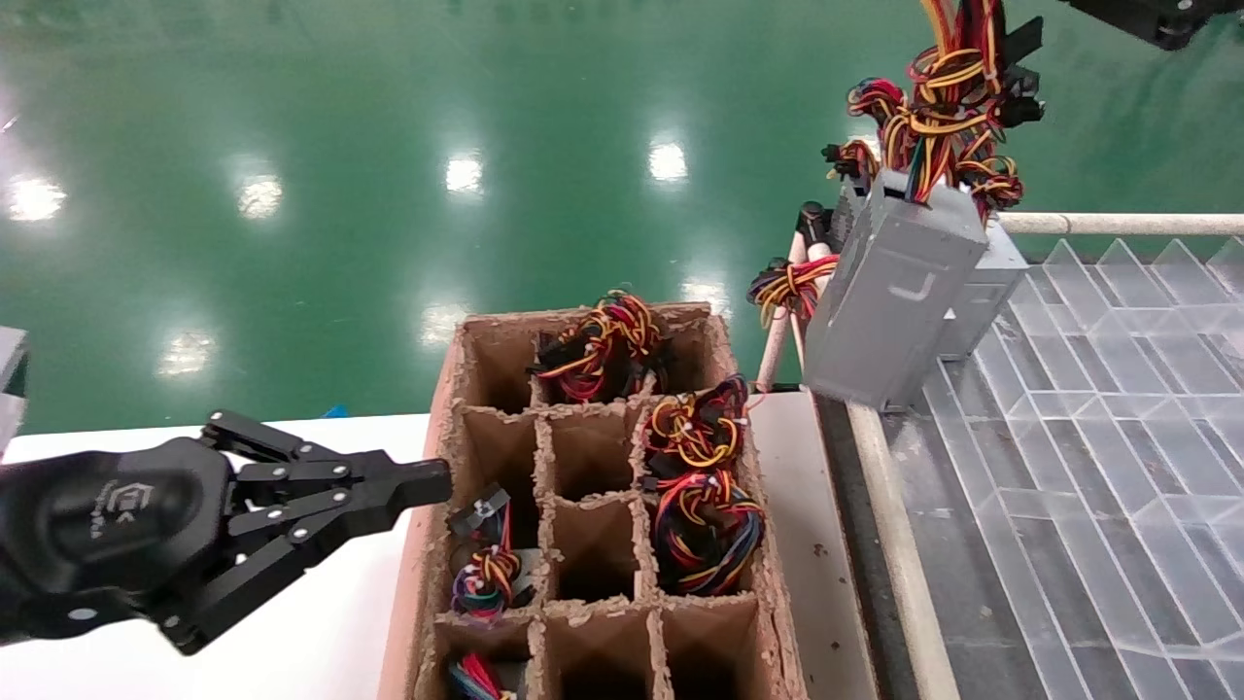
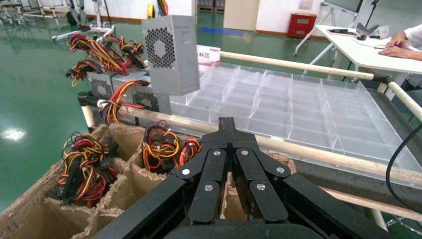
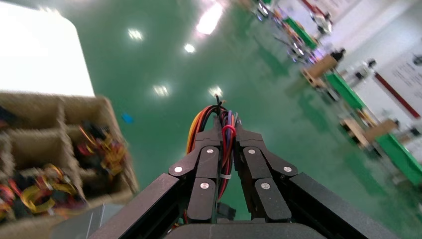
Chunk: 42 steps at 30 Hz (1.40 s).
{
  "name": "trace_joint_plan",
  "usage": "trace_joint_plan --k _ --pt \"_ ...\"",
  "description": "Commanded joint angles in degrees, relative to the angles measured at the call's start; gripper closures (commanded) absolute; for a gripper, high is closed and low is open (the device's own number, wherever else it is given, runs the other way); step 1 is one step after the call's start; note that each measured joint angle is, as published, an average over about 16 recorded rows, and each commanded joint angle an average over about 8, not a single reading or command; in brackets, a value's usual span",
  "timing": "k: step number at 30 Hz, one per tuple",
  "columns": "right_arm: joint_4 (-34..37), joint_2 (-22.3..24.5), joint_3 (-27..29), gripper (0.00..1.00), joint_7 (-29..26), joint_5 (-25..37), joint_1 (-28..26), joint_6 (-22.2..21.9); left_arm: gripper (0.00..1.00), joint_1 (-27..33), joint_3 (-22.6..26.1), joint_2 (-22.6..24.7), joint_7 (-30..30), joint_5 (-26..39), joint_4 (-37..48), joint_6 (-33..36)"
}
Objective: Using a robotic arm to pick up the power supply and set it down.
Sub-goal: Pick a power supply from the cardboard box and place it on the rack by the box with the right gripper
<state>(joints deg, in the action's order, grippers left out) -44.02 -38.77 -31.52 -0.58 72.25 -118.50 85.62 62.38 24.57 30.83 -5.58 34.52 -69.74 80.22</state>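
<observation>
The left gripper [image 1: 428,483], fingers pressed together and empty, hovers over the white tabletop [image 1: 311,632], its tip above the edge of the cardboard divider box [image 1: 491,340]. Beyond the box, the power supply [image 1: 889,306] hangs tilted above the clear tray's [image 1: 1088,437] edge, dangling by its wire bundle [image 3: 225,144], pinched in the closed right gripper [image 3: 226,130].

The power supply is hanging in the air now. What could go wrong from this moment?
1. The right gripper has its jaws closed only on the wire bundle, so the power supply hangs tilted and might swing or slip.
2. Its lower corner is close to the rail and could catch there.
3. It hangs beside the other units and may knock them.
</observation>
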Motion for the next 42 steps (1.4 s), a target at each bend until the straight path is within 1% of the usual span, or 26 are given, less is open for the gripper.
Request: trace_joint_plan --k 1,5,11,23,32,37,42 --pt "1.64 0.36 -0.38 1.00 1.06 1.46 -0.92 -0.15 1.00 0.00 0.00 0.00 0.00 0.00 0.00 0.00" --pt "4.95 0.88 -1.10 1.00 2.58 3.55 -1.50 -0.54 1.00 0.00 0.00 0.00 0.00 0.00 0.00 0.00" --pt "9.87 1.33 -1.72 1.00 4.33 5.06 -1.48 -0.85 1.00 0.00 0.00 0.00 0.00 0.00 0.00 0.00" --pt "15.85 2.97 -0.68 1.00 8.04 4.75 -3.28 -1.56 1.00 0.00 0.00 0.00 0.00 0.00 0.00 0.00" --pt "17.38 3.52 -0.76 1.00 10.10 5.84 -6.09 -1.49 1.00 0.00 0.00 0.00 0.00 0.00 0.00 0.00" --pt "16.94 4.47 -2.17 1.00 10.63 9.11 -7.92 -2.18 1.00 0.00 0.00 0.00 0.00 0.00 0.00 0.00" --pt "15.55 5.27 -4.08 1.00 11.51 13.24 -8.44 -3.88 1.00 0.00 0.00 0.00 0.00 0.00 0.00 0.00"
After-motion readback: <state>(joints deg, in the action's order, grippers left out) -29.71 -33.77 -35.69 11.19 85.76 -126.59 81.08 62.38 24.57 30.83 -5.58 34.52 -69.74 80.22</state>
